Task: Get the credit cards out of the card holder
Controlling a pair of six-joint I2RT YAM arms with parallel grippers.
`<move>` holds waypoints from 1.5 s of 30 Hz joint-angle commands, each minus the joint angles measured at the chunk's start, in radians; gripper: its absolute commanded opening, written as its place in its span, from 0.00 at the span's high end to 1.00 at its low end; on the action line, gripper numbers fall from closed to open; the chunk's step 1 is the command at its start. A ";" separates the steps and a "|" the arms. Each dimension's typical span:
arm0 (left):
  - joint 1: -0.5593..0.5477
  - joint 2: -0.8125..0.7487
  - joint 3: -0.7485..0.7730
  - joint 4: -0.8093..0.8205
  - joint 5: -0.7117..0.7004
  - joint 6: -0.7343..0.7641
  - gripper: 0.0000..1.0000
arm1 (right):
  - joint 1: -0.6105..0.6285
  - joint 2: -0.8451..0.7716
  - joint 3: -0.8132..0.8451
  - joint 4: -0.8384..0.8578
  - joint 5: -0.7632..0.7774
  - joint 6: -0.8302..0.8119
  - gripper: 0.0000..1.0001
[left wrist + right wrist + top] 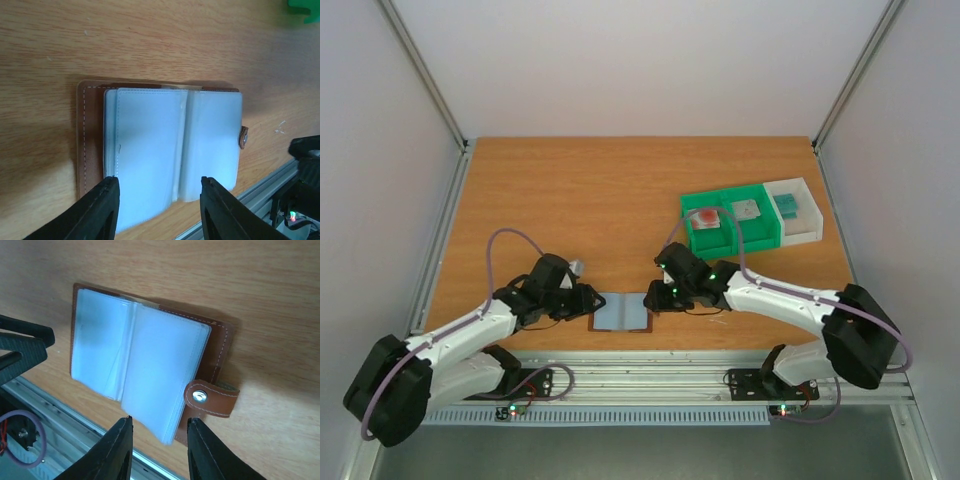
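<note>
Aiming for a soft squeeze, left gripper [159,181] and right gripper [160,421] fingers apart above the card holder [210,130] halves.

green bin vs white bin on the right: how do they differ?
Colour: the green bin is bright green, the white bin is white.
Width: the green bin is wider and has two compartments, while the white bin has one.
Contents: the green bin holds a pinkish card with a red blot and a grey card. The white bin holds a teal card.
Shared: both are open-topped and sit side by side, with one card per compartment.
</note>
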 commanded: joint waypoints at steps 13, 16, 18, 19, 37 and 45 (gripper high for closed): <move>0.005 0.125 -0.026 0.117 -0.020 0.001 0.47 | 0.046 0.141 0.011 0.110 0.044 0.029 0.71; 0.004 0.160 -0.030 0.146 0.000 -0.001 0.48 | 0.052 0.155 0.006 0.123 0.039 0.032 0.72; 0.005 0.179 -0.029 0.174 0.018 -0.008 0.53 | 0.055 0.164 0.005 0.129 0.039 0.034 0.72; 0.004 0.186 -0.028 0.184 0.026 -0.010 0.57 | 0.058 0.170 0.005 0.132 0.041 0.035 0.73; 0.004 0.201 -0.054 0.452 0.213 -0.161 0.90 | 0.069 0.233 -0.043 0.195 0.056 0.053 0.79; -0.010 0.221 -0.051 0.503 0.240 -0.192 0.86 | 0.070 0.234 -0.066 0.218 0.061 0.057 0.81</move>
